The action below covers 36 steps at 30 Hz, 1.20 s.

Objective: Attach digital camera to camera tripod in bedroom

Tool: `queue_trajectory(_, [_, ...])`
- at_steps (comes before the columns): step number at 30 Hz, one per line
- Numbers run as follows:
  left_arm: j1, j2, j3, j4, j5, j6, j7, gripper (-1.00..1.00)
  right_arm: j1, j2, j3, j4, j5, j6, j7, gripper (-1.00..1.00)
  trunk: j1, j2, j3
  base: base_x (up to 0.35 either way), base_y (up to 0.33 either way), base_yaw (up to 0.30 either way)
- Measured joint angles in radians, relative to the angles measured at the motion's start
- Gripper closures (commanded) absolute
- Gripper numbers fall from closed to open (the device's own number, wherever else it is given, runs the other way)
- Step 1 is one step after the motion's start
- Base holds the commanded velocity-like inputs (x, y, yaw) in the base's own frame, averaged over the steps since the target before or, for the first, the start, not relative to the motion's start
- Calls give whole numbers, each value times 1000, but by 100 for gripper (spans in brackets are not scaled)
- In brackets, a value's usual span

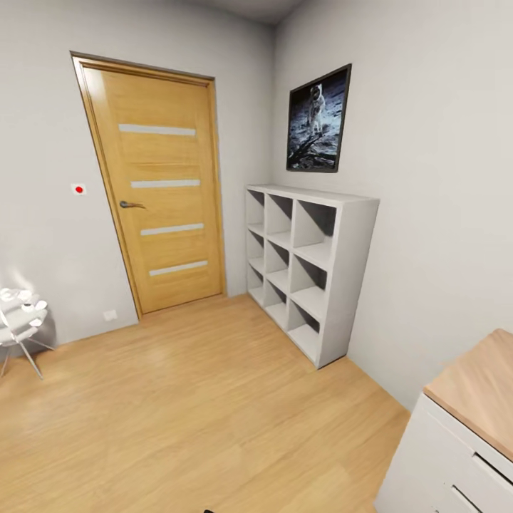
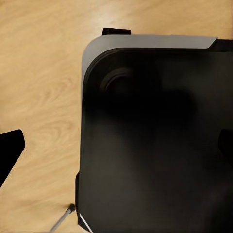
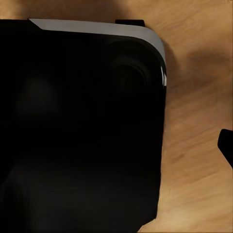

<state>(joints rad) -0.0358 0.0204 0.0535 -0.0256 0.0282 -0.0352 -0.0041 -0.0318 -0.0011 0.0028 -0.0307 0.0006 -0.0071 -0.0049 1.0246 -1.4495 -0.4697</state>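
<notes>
One oak door (image 1: pixel 160 189), shut, in the bedroom; white cube shelf (image 1: pixel 310 274) beside it, wood-topped cabinet (image 1: pixel 474 420) near right. Both wrist views: black robot base (image 2: pixel 155 141) over floor. Gripper states: cannot tell.

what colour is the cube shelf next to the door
Light grey-white, seen best in the head view: the cube shelf stands right of the oak door.

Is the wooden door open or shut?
Shut. The door sits flush inside its frame, no gap along the edges, handle level.
</notes>
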Motion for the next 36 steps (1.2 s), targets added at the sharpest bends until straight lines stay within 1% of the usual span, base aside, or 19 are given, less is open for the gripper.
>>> queue_trajectory(8, [-11,2,0,0,3,0,-1,-100,0,0,2,-15,1,-5,1,-100,0,0,0,229,212,-13])
queue_trajectory(13, [-26,2,1,0,4,0,-2,-100,-2,1,1,-21,1,-7,1,-100,0,0,0,105,96,-4])
queue_trajectory(16, [-64,0,2,0,5,4,-3,-100,-30,3,1,-45,1,-1,1,-100,0,0,0,52,48,-2])
queue_trajectory(17, [-65,0,2,0,5,5,-3,-100,-30,3,1,-45,1,-1,1,-100,0,0,0,38,35,-2])
queue_trajectory(19, [-105,-3,8,1,5,11,-3,-100,-68,5,1,-73,1,13,2,-100,0,0,0,31,28,-1])
queue_trajectory(20, [-105,-3,8,1,6,12,-3,-100,-69,5,0,-73,0,13,2,-100,0,0,0,24,22,-1])
queue_trajectory(22, [-154,-5,19,2,6,26,-4,-100,-120,5,1,-100,0,49,2,-100,0,0,0,18,16,-1])
queue_trajectory(23, [-182,-6,25,2,6,38,-4,-100,-148,6,0,-112,-1,79,3,-100,0,0,0,16,14,-1])
queue_trajectory(24, [-183,-6,26,2,6,39,-4,-100,-149,6,0,-112,-1,80,3,-100,0,0,0,13,12,-1])
queue_trajectory(26, [-243,-7,43,3,6,70,-4,-100,-208,6,0,-134,-2,157,4,-100,0,0,0,10,9,0])
queue_trajectory(27, [-244,-8,43,3,6,71,-4,-100,-209,6,0,-134,-2,158,4,-100,0,0,0,8,7,0])
queue_trajectory(30, [-339,-9,69,3,6,131,-4,-100,-294,5,-2,-175,-6,271,8,-100,0,0,0,6,5,0])
queue_trajectory(31, [-339,-9,69,4,6,132,-4,-100,-295,5,-2,-175,-6,272,8,-100,0,0,0,4,4,0])
queue_trajectory(33, [-403,-11,84,3,6,174,-4,-100,-338,5,-3,-216,-9,326,16,-100,0,0,0,3,3,0])
queue_trajectory(36, [-492,-16,105,3,6,231,-4,-100,-377,6,-5,-294,-12,389,32,-100,0,0,0,2,2,-4])
